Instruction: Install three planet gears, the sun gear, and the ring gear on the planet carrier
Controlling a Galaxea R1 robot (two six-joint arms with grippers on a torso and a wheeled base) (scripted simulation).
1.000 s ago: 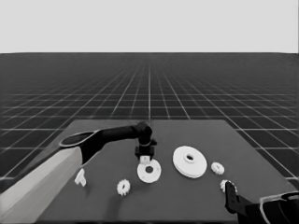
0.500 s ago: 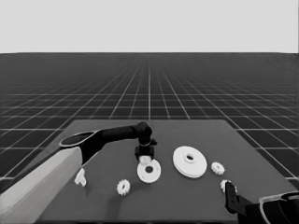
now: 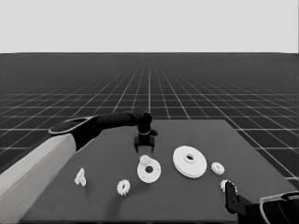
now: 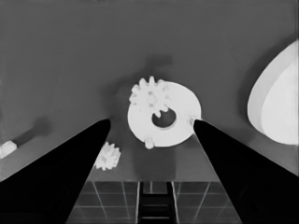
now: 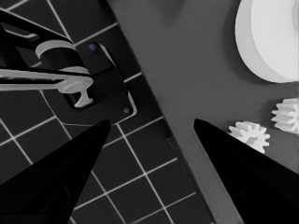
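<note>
1. Head view: the left arm reaches in from the left edge, and the left gripper (image 3: 145,150) hangs fingers-down just beyond the far edge of the smaller round part (image 3: 149,171), a flat white disc with a centre hole lying near the table's middle. One small white toothed gear (image 3: 145,160) sits on that disc's far-left rim. The larger round part (image 3: 189,161), a thick white disc with a raised hub and hole, lies just to the right of the smaller one, apart from it. A second gear (image 3: 217,167) lies to the right of the larger disc, a third gear (image 3: 123,187) lies near and left of the smaller disc, and a thin white piece (image 3: 80,177) lies farther left. The right gripper (image 3: 230,195) waits at the lower right corner over the dark table (image 3: 196,130).

2. Left wrist view: the left gripper's fingers are spread wide with nothing between them. The smaller disc, carrying the single gear, lies on the table beyond the fingertips.

3. Right wrist view: the right gripper's fingers are spread apart and empty over the table's corner. Two gears, one (image 5: 249,135) beside the other (image 5: 286,115), lie near that corner.
</note>
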